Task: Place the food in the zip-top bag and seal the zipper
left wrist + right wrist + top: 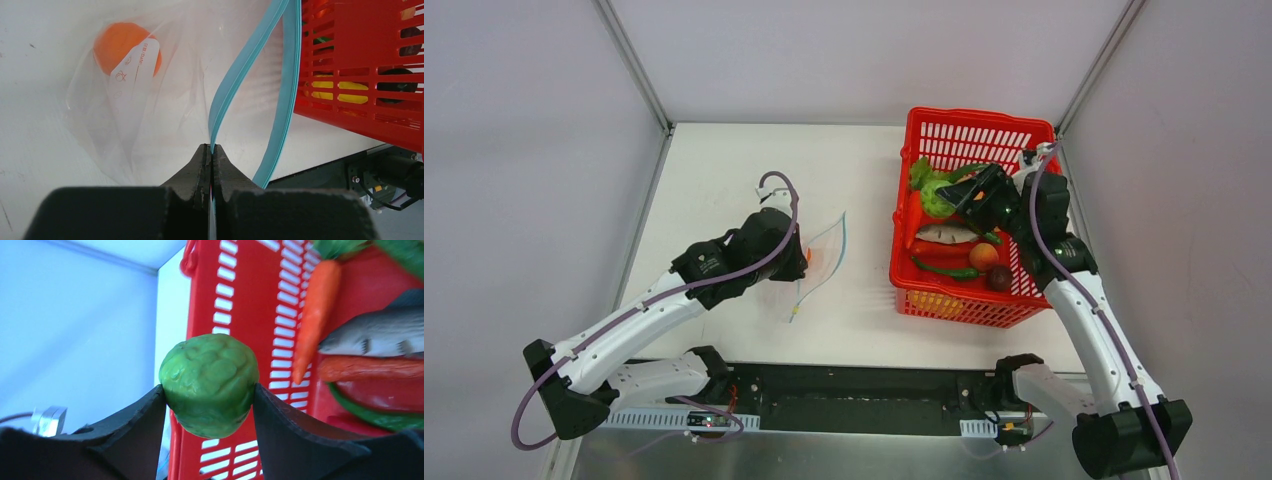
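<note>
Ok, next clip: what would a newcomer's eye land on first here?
The bright red mesh basket on the right of the overhead view stands out first, with the right claw clamping a lumpy green ball above it. Next comes the left claw, shut on the teal zipper of the clear zip-top bag left of the basket, with an orange ball already inside.

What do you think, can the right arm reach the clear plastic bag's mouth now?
Probably yes. The left jaws pinch one teal-blue zipper strip, holding the mouth of the clear crinkly bag apart toward the red mesh basket, where the right jaws hold a green bumpy toy.
</note>
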You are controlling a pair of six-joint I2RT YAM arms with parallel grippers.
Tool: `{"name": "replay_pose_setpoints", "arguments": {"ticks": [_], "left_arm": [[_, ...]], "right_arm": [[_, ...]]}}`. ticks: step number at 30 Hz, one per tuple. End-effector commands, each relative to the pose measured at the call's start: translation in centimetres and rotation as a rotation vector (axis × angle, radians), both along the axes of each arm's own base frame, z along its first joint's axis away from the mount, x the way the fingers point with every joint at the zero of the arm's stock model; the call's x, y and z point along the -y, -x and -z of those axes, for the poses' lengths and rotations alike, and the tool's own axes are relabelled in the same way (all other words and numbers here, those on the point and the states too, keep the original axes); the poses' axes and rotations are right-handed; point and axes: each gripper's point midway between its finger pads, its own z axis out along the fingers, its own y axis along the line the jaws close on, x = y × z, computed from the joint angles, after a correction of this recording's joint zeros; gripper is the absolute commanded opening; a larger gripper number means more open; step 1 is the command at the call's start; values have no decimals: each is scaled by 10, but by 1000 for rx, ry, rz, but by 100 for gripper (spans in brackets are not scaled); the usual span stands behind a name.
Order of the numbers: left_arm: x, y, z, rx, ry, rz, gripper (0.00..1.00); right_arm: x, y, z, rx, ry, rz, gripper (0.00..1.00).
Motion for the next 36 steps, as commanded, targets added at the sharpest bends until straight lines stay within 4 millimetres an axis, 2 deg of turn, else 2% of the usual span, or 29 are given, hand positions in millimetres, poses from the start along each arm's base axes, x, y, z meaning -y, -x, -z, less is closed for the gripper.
{"name": "replay_pose_setpoints", "arguments": {"ticks": [1, 4, 7, 13, 16, 21, 29, 34, 36], "left_arm": [[6, -6, -22, 37, 58, 0, 0], [7, -6, -25, 42, 68, 0, 0], [8, -6, -26, 42, 72, 4, 0], [12, -5, -27, 36, 90, 11, 0], [13, -5, -28, 36, 100, 11, 0], [16, -6, -31, 37, 112, 15, 0], [18, -2, -33, 30, 129, 33, 0], [13, 0, -37, 44, 135, 24, 0], [11, 1, -39, 51, 137, 18, 0]], "right_arm": [[-41, 28, -38, 81, -155, -258, 39], [-63, 49, -53, 123, -177, -396, 39], [-88, 67, -57, 159, -146, -488, 39], [-128, 93, -46, 150, -94, -639, 39], [-142, 100, -40, 165, -63, -669, 38], [-161, 104, -31, 172, 0, -696, 38], [-193, 96, -19, 228, 140, -627, 38], [-193, 75, -1, 225, 243, -513, 38], [-193, 73, 7, 219, 269, -511, 41]]}}
